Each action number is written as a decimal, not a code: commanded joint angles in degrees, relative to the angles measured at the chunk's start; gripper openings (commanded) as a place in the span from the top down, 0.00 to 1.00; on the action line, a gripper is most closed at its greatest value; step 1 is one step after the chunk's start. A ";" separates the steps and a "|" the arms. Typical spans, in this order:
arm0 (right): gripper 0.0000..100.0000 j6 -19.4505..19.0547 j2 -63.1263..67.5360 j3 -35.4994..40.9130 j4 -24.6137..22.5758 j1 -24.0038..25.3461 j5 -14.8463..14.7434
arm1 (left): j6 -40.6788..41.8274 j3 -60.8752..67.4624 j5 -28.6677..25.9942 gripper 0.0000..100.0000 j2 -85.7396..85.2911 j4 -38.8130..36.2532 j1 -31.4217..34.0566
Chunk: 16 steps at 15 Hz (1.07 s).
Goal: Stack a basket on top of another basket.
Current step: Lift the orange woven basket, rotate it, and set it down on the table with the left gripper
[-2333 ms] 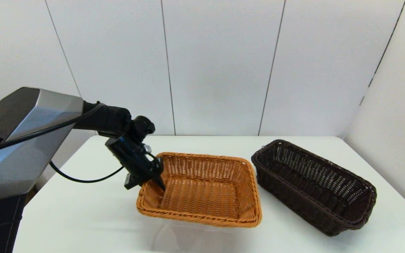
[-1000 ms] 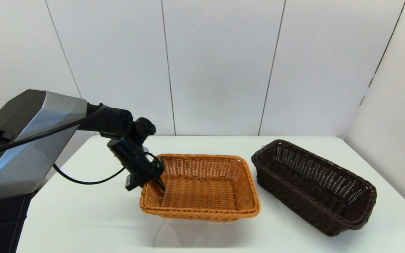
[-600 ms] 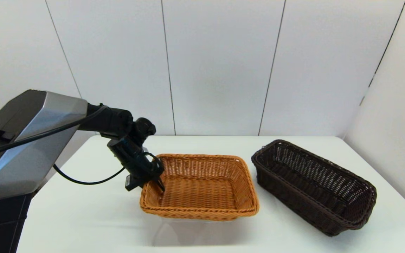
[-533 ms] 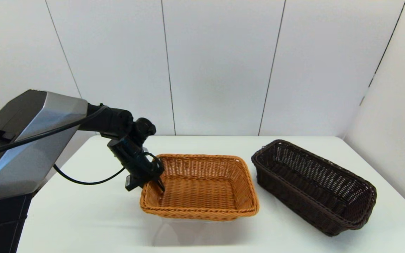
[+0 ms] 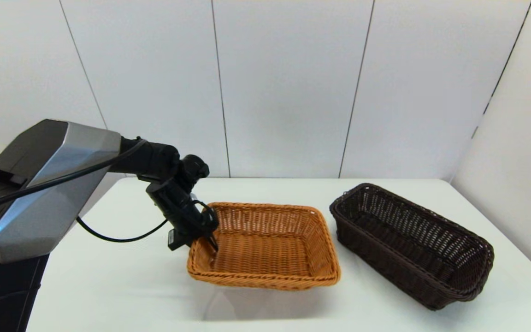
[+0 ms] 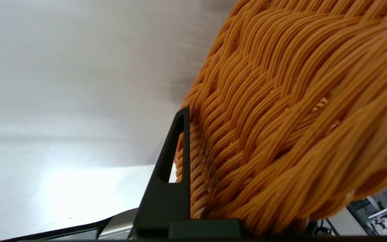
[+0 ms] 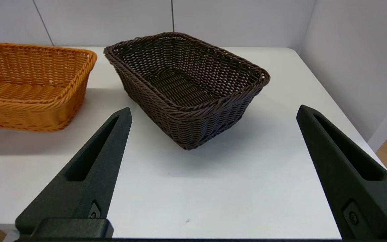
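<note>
Risked twisting or dropping the tan basket [image 5: 265,246]: pinched only at its left rim, far side free to sag. Left end effector [image 5: 203,234] clamped on that rim, arm reaching in from the left. Right end effector [image 7: 210,134] parked, spread wide, facing the dark basket [image 5: 410,244], well apart on the table [image 5: 109,286].

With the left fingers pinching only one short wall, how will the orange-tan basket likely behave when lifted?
The orange-tan basket is open weave and empty, so probably light. The left gripper clamps its left wall far from the middle, so the free end would likely sag or swing. The braided rim looks ridged, so slipping seems unlikely, though the wall may flex.
</note>
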 commanded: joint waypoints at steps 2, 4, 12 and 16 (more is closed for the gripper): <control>0.00 0.02 -0.01 0.00 0.02 0.04 0.00 | -0.50 -0.42 -0.17 1.00 0.30 0.27 -0.07; 0.00 0.02 -0.01 0.00 0.02 0.04 0.00 | -0.59 -0.51 -0.08 1.00 0.48 0.27 -0.25; 0.00 0.02 -0.01 0.00 0.02 0.04 0.00 | -1.38 -0.42 2.11 1.00 0.92 0.27 -0.60; 0.00 0.02 -0.01 0.00 0.02 0.04 0.00 | -2.43 -0.42 2.29 1.00 1.01 0.18 -0.69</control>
